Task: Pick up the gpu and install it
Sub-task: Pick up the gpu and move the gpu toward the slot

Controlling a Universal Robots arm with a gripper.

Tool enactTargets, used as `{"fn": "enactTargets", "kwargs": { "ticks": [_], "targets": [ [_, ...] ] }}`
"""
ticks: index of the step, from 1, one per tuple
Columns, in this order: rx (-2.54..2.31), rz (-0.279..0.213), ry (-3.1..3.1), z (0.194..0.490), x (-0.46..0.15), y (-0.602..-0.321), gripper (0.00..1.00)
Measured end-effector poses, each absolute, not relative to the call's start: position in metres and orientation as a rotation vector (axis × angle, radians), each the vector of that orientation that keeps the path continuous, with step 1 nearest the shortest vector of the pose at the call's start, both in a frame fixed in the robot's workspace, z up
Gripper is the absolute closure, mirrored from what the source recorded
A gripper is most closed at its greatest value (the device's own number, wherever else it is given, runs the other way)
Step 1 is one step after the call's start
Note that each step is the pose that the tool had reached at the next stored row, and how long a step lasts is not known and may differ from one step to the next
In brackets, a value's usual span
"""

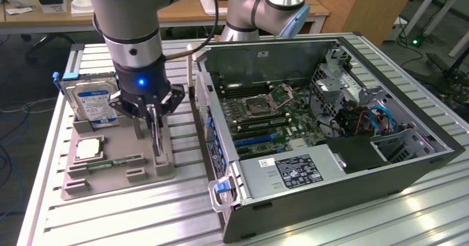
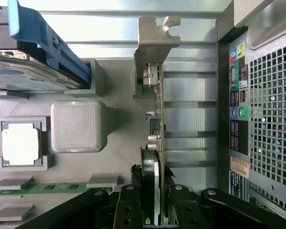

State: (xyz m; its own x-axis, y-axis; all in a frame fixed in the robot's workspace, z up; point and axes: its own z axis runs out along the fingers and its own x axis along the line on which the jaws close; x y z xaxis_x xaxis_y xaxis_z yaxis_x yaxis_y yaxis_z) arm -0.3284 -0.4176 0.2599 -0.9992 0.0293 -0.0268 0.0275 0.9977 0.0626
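The gpu [image 1: 156,139] stands on edge in a slot of the grey holder tray [image 1: 117,174], on the exterior view's left of the open computer case [image 1: 410,163]. In the wrist view the gpu [image 2: 156,129] is seen edge-on, a thin green board with a black cooler and its silver end bracket [image 2: 155,36] at the far end. My gripper [image 1: 152,114] reaches straight down over it. The black fingers [image 2: 128,205] press against both faces of the card, so the gripper [image 2: 151,193] is shut on it. The card's lower edge still sits in the tray.
The tray also holds a silver hard drive [image 1: 94,100] with a blue-white label, a square processor [image 1: 88,147] and a narrow green memory stick [image 1: 113,162]. The motherboard [image 1: 264,119] lies exposed inside the case. The case's rear port panel [image 2: 238,95] is close beside the card.
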Motion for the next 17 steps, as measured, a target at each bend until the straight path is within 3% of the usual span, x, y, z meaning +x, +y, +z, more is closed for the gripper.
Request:
{"fn": "enactTargets", "kwargs": {
  "ticks": [17],
  "targets": [
    [0.044,0.101,3.112,0.2676,-0.3284,-0.4177,0.73]
  ]
}}
